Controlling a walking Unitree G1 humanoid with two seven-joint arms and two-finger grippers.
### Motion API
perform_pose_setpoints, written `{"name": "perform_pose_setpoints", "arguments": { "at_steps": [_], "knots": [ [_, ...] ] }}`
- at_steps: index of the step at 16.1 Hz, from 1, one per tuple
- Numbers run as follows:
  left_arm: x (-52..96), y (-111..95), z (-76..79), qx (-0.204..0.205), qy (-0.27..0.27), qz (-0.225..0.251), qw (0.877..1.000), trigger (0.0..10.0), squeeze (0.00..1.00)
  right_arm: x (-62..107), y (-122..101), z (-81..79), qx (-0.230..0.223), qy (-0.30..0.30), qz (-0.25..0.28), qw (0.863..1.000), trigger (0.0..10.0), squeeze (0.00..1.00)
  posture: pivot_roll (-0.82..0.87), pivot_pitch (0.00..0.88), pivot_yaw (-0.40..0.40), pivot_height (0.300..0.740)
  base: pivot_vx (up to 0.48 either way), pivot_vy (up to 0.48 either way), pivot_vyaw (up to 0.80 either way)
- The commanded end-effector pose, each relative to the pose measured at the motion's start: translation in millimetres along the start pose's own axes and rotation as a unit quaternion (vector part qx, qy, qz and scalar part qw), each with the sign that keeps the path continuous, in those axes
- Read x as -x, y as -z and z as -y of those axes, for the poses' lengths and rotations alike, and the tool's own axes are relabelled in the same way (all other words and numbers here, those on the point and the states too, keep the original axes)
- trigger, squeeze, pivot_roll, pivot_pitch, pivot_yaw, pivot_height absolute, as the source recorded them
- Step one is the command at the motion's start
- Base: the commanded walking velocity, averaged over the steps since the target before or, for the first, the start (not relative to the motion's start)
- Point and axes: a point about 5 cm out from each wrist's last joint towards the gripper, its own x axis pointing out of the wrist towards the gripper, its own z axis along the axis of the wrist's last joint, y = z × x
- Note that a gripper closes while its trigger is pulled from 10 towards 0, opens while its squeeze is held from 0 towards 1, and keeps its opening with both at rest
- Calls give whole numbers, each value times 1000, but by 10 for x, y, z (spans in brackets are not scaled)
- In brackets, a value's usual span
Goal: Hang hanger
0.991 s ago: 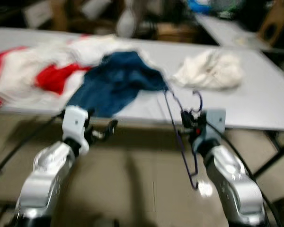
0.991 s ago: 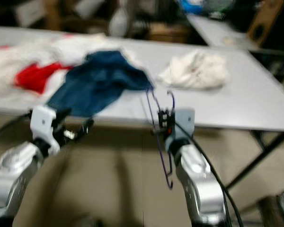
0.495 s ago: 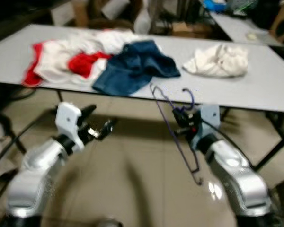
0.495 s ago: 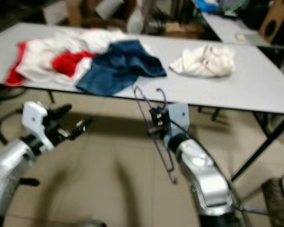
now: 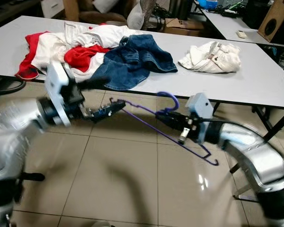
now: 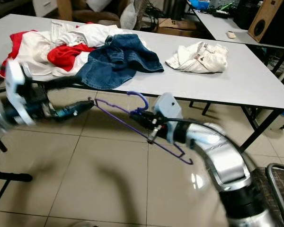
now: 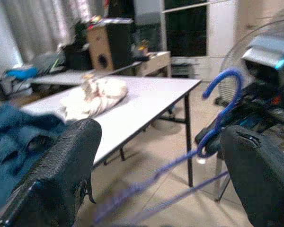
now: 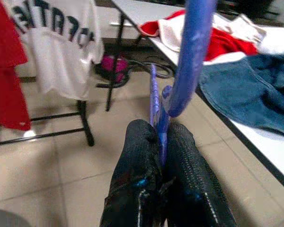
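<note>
Hanger swung away from the table

The right gripper (image 5: 166,116) now pinches the purple hanger (image 5: 146,118) at its neck — turned leftward; the open left gripper (image 5: 105,97) probably nears its far tip.

The left arm (image 5: 19,123) is smeared by motion blur in both eye views, so the outline of the left gripper (image 5: 102,97) is soft. In the left wrist view the near end of the purple hanger (image 7: 213,118) dissolves into blur between the fingers (image 7: 61,175). In the right wrist view the hanger's hook runs off the top edge, and a white lettered shirt (image 8: 61,42) and a red garment (image 8: 7,71) are cut off by the frame
</note>
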Motion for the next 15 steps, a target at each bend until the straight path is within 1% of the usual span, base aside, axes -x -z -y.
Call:
{"name": "perform_pose_setpoints", "arguments": {
  "at_steps": [1,3,4,5,6,7,8,9,10,11,12,13,15],
  "knots": [
    [-27,-69,-54,-10,12,5,1000,10000,1000,24,-119,38,17,-33,12,999,10000,0,-3,0,-75,740,0,0,0],
    [-113,-139,-100,-19,35,10,999,10000,1000,74,-251,99,33,-67,24,997,10000,0,-3,0,-74,740,0,0,0],
    [-169,-134,-103,-23,59,-6,998,10000,769,93,-316,116,45,-83,28,995,10000,0,-4,0,-71,740,0,0,0],
    [-215,-105,-103,-17,93,-25,995,10000,259,113,-381,125,60,-105,29,992,10000,0,-5,0,-68,740,0,0,0],
    [-240,-85,-115,-15,103,-33,994,10000,224,117,-408,129,68,-114,29,991,10000,0,-5,0,-68,740,0,0,0],
    [-295,-27,-128,-17,131,-54,990,10000,212,121,-454,143,84,-125,29,988,10000,0,-11,0,-53,740,0,0,0],
    [-319,5,-120,-31,152,-76,985,10000,204,125,-484,154,95,-127,28,987,10000,0,-13,0,-46,740,0,0,0],
    [-354,15,-145,-55,156,-90,982,9569,118,135,-521,166,106,-129,29,985,10000,0,-15,0,-39,740,0,0,0],
    [-380,13,-172,-69,151,-94,982,4118,51,138,-540,173,111,-130,29,985,10000,0,-16,0,-33,740,0,0,0],
    [-438,-6,-235,-93,134,-94,982,2431,31,141,-557,182,122,-132,26,983,10000,0,-19,0,-27,740,0,0,0],
    [-465,-18,-263,-103,126,-92,982,0,27,141,-559,185,127,-133,23,983,10000,0,-19,0,-27,740,0,0,0],
    [-521,-27,-295,-126,133,-95,979,0,12,127,-572,184,138,-137,23,981,10000,0,-20,0,-15,740,0,0,0],
    [-554,-42,-277,-127,150,-94,976,0,0,103,-616,191,148,-137,30,979,10000,0,-17,0,-10,740,0,0,0]
  ]
}}
